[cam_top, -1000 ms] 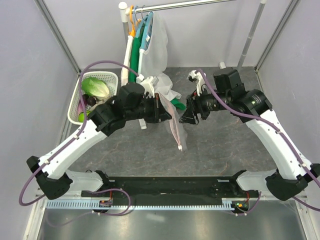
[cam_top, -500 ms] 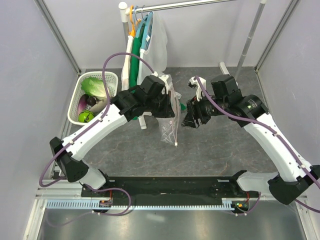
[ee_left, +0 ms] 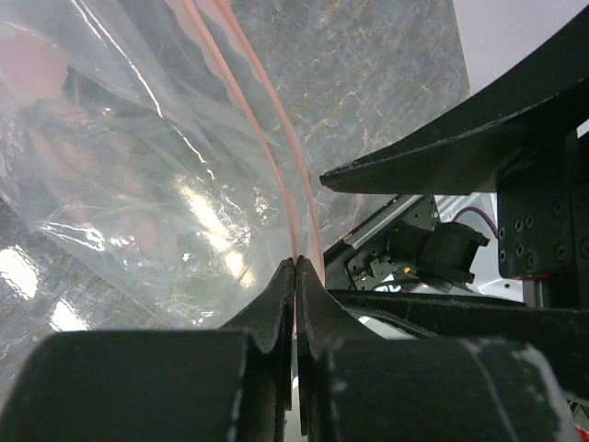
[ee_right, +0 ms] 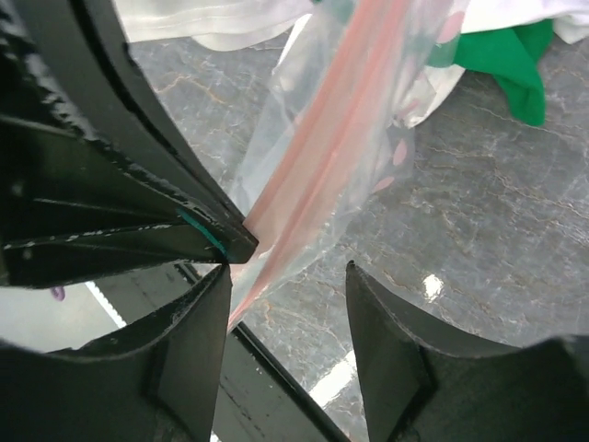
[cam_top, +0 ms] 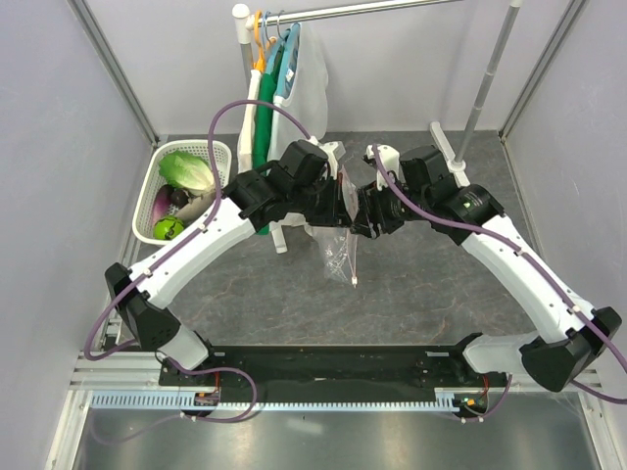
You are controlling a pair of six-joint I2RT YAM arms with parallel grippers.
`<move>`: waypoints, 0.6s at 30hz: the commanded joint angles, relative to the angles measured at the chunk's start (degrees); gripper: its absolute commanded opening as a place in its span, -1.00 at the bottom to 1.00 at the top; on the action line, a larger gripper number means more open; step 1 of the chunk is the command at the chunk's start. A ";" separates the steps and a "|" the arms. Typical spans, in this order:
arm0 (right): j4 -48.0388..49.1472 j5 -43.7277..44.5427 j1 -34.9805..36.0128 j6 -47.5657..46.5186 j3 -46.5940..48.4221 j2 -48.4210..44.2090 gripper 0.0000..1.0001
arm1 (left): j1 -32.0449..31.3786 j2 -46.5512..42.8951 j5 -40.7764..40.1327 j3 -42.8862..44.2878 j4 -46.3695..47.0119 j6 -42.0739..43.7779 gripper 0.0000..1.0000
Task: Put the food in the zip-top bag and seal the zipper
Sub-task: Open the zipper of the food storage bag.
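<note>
My left hand is clenched on the pink zipper strip at the mouth of the clear bag. The bag hangs from that grip above the bench, between the two arms. My right hand is released: its fingers stand apart with the strip running between them, close to the left hand's fingertips and not yet pinched.

I take the step in hand to be getting a second hold on the mouth so it can be pulled open. To do that well, I would close the right hand on the strip just beside the left hand's grip and not further down on the slack film, which would likely slip. From the wrist views I cannot tell whether the two sides of the zipper are pressed together here. If they are, a pinch across both would leave the mouth shut, so I would want only the near side between the fingers. I would pull gently too, so as not to drag the strip out of the left hand.

I see no food in the bag. It is all in the white basket at the left of the bench: the lettuce on top, the eggplant and green fruit below it, and the pale vegetable partly hidden by my left arm.
</note>
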 commanded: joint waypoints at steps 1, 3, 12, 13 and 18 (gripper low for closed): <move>3.87 6.76 0.14 2.19 -0.78 1.70 0.06 | -0.37 0.07 2.50 2.09 1.84 -1.68 -0.96; 3.96 7.64 0.14 2.19 -1.05 1.70 -0.08 | -0.29 -0.37 2.59 2.00 1.76 -1.50 -0.96; 0.97 16.78 -0.82 -0.80 -1.93 -0.58 -0.31 | -0.20 -3.62 2.94 -1.42 1.84 -0.18 -0.96; 0.79 17.05 -1.09 -0.89 -1.93 -1.02 -0.32 | -0.20 -4.49 3.11 -1.95 1.84 0.17 -0.96; -1.48 15.21 -4.51 -3.34 -0.61 -2.60 -1.00 | 1.12 -6.96 3.29 -3.80 1.23 2.54 -0.96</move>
